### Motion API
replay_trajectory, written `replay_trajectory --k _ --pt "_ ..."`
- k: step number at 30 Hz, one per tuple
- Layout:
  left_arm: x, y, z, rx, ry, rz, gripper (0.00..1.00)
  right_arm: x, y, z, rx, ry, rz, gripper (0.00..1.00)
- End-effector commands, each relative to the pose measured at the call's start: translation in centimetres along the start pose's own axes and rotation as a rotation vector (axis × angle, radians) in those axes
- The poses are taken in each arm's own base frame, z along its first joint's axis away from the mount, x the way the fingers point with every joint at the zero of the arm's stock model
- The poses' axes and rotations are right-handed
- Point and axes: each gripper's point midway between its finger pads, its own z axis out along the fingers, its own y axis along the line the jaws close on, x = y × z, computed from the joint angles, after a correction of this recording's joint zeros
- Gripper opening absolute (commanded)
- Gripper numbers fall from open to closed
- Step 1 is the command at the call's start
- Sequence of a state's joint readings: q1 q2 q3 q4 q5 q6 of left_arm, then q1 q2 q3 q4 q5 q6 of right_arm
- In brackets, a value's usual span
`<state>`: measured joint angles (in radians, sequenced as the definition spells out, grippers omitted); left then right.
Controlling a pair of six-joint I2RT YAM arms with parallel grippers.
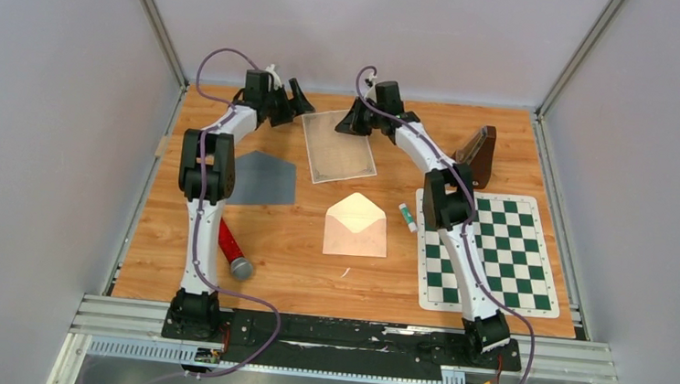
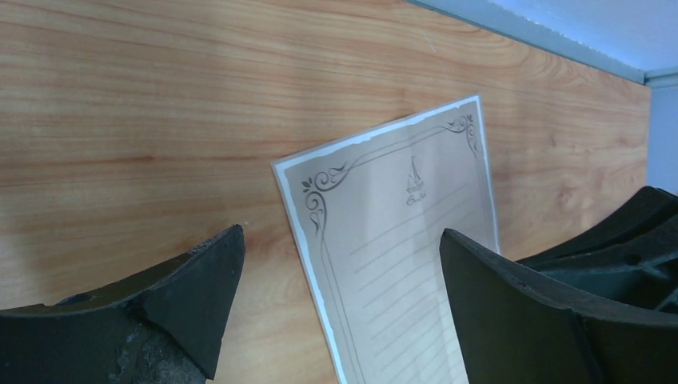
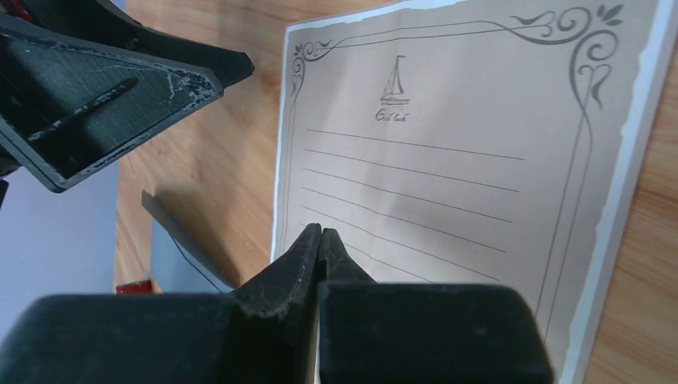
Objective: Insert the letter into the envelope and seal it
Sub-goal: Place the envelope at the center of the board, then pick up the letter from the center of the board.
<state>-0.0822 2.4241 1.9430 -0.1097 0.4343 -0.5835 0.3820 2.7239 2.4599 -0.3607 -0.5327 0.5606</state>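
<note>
The letter [image 1: 340, 151], a tan lined sheet with a white border and a small sailboat print, lies at the back of the wooden table. My right gripper [image 1: 353, 122] is at its far right corner. In the right wrist view its fingers [image 3: 321, 230] are pressed together over the letter [image 3: 448, 160], with a pale sliver of paper edge between them. My left gripper [image 1: 298, 100] hovers open at the far left corner, its fingers [image 2: 342, 234] straddling the letter's [image 2: 400, 240] left edge without touching it. The cream envelope [image 1: 356, 225] lies flap open at mid table, apart from both grippers.
A grey sheet [image 1: 262, 179] lies left of the letter. A red cylinder with a grey cap [image 1: 233, 250] lies near the left arm. A small glue stick [image 1: 407, 216] rests beside the green chessboard mat [image 1: 487, 254]. A dark brown wooden piece [image 1: 477, 155] stands at the back right.
</note>
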Motion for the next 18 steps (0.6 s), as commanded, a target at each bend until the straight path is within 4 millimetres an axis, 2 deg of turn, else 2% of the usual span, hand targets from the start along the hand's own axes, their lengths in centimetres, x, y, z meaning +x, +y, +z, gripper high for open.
replay_trajectory --k 1,4,8,13,18 --pt "-2.6 0.0 0.8 0.019 -0.086 -0.014 0.99 -0.3 -0.1 0.8 0.056 -0.049 0.043 0.0" --pt "-2.9 0.3 1.2 0.005 -0.108 -0.028 0.99 2.0 -0.9 0.9 0.108 0.003 0.105 0.0" --pt "-2.7 0.8 1.6 -0.003 -0.11 -0.042 0.99 3.7 -1.9 0.8 0.162 0.038 0.157 0.0" --pt "-1.0 1.1 2.1 0.013 -0.067 -0.075 1.0 5.1 -3.0 0.6 0.218 0.062 0.187 0.0" --pt "0.7 -0.2 2.4 0.113 -0.029 -0.095 0.97 6.2 -3.2 0.5 0.218 0.095 0.181 0.0"
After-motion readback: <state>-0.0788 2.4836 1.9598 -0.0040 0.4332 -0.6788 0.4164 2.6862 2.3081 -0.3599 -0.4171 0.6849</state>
